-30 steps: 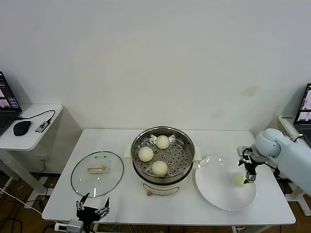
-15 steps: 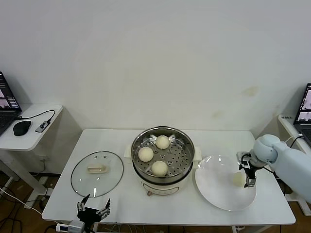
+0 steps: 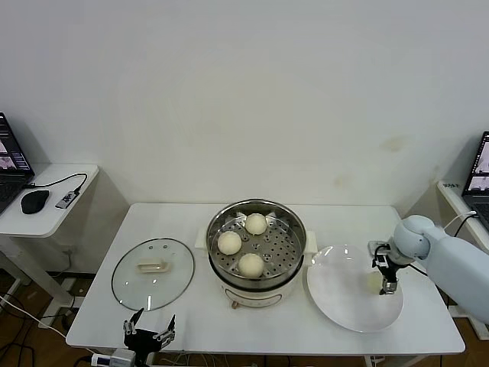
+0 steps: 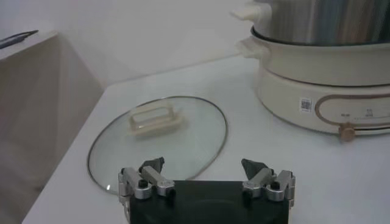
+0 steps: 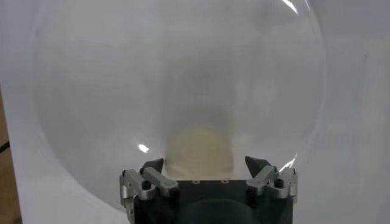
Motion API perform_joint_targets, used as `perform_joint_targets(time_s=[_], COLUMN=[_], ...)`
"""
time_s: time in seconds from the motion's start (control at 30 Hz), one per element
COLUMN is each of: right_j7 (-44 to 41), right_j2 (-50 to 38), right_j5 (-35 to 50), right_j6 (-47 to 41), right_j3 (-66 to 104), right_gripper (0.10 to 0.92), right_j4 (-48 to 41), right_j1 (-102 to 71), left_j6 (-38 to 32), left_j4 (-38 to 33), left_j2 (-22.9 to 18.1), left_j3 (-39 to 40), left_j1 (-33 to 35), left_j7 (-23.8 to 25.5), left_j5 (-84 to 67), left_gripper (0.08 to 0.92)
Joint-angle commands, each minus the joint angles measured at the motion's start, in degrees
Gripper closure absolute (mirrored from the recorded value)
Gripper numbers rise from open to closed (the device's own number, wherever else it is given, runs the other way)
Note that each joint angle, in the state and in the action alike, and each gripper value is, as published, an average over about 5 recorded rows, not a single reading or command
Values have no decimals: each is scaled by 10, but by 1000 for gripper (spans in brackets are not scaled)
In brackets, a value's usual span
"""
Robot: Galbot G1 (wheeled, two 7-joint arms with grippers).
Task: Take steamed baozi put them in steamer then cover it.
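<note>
Reaching down over the flat white plate (image 3: pixel 344 302), the right gripper (image 3: pixel 384 277) has sunk lower in the last second and drawn in toward the last small cream-white steamed bun (image 3: pixel 374 282), which has not shifted on the plate's right side; its jaws stand wide apart with the bun (image 5: pixel 200 143) between and just beyond them in the right wrist view, and nothing is gripped yet. That descent suggests the pick of the fourth bun is about to begin, so the loading step is nearly done and the covering still lies ahead. The round shiny stainless-steel steamer pot (image 3: pixel 294 222), sitting on its white electric base at the middle of the white table (image 3: pixel 191 321), already holds three buns on its perforated tray: one toward the back (image 3: pixel 256 223), one on the left (image 3: pixel 229 242) and one at the front (image 3: pixel 250 264), all apart from each other. The round clear glass lid (image 3: pixel 153 273) with its cream oblong handle lies flat on the table left of the steamer, untouched. The left gripper (image 3: pixel 150 334) waits low at the table's near edge, jaws open and empty, just short of the lid (image 4: pixel 157 141).
</note>
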Motion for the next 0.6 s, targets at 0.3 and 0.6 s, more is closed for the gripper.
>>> perform_joint_targets(time_s=[0.3,0.6], right_j7=[4,4], right_j2=[1,-11], right_j5=[0,13], right_j6=[0,-5], right_j3=[4,8], right_gripper=[218,389], right_j4=[-7,0], right_j1=[-5,-2], left_j6=[0,0], left_j4=[8,9], left_j2=[1,1], left_j3=[2,2], left_j1=[-6,-8], left_j7=[0,0], left_j5=[0,0], left_gripper=[177,177])
